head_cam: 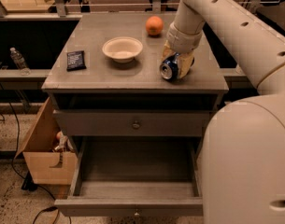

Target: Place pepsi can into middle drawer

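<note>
pepsi can (168,69): showing blue, silver top. gripper (175,63), sitting over can: showing tan. bowl (132,45) showing cream; pkt (76,59) black; middle drawer (132,207) showing grey.

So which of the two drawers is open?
The lower one, the middle drawer, pulled out; the upper drawer is shut. The gripper is at the pepsi can on top.

Dim, warm light from above, soft shadows under the bowl (122,48) and the gripper (176,67) at the tabletop's (97,76) right front.
</note>
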You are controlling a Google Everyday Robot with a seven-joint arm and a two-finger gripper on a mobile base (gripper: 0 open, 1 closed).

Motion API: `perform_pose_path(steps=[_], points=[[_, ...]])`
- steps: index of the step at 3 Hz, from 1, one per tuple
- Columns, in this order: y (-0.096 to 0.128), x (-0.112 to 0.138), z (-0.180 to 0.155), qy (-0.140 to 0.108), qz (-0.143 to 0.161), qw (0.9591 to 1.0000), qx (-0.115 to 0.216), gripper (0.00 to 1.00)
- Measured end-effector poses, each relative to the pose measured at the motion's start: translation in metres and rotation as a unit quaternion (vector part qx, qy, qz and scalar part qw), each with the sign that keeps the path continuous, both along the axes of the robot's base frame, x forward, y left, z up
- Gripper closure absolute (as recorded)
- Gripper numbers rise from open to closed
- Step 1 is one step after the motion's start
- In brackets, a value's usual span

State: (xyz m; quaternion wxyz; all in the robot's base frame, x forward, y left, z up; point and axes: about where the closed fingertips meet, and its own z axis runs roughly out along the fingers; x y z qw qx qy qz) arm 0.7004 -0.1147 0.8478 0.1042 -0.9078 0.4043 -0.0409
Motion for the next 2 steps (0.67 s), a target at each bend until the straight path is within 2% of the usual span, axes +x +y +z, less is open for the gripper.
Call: perform_pose_path(steps=[1,2], points=[[-0.001,-0.018,0.026,-0.019,0.013,0.9997,0.001,1.0],[-0.002,-0.061,0.061,-0.036,0.033,0.9988,-0.004,1.0]])
